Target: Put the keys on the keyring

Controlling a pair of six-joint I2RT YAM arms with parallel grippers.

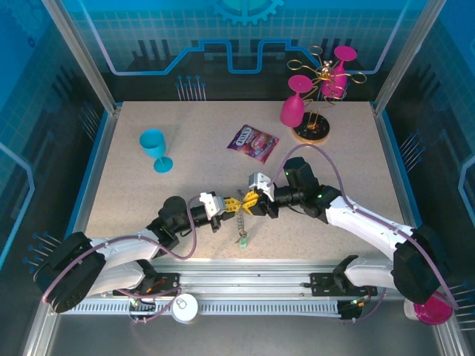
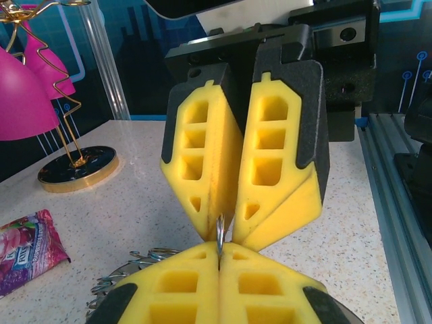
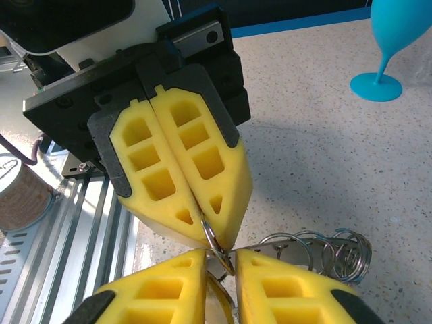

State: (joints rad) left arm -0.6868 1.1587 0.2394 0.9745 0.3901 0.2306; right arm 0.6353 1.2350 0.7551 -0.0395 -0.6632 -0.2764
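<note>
Found the left gripper (image 3: 214,237) shut tight on a thin wire loop (image 2: 219,229) at the rim of the keyring (image 2: 128,268), pinching the wire edge-on at the very fingertips. Saw the right gripper (image 2: 221,235) nosed in tip to tip against it, jaws still slightly open and seemingly closing on that same loop.

Placed both grippers close to the middle of the near edge of the surface (image 1: 185,170), with the keyring slung just below the 2 sets of fingertips. Spotted 1 green key (image 1: 243,241) lowest of all, just inside that edge. Could not tell whether hanging free or resting on the surface.

Judged the keyring light, stiff and slick, being bare metal with thin wire and little for the yellow fingers (image 2: 202,162) to bite on. Expected the loops to spring rather than bend, and to twist out of a pinch under any sideways pull.

Reckoned the flat grey body the steadier hold for 1 gripper, clamped across its faces. Would then leave a rim loop free for the other gripper to pry and thread.

Judged that green key lighter still and very small, so best taken by the plastic head with the metal end left clear. Feared swinging of the dangling parts under a quick move, and a loss of grip on wire this fine.
</note>
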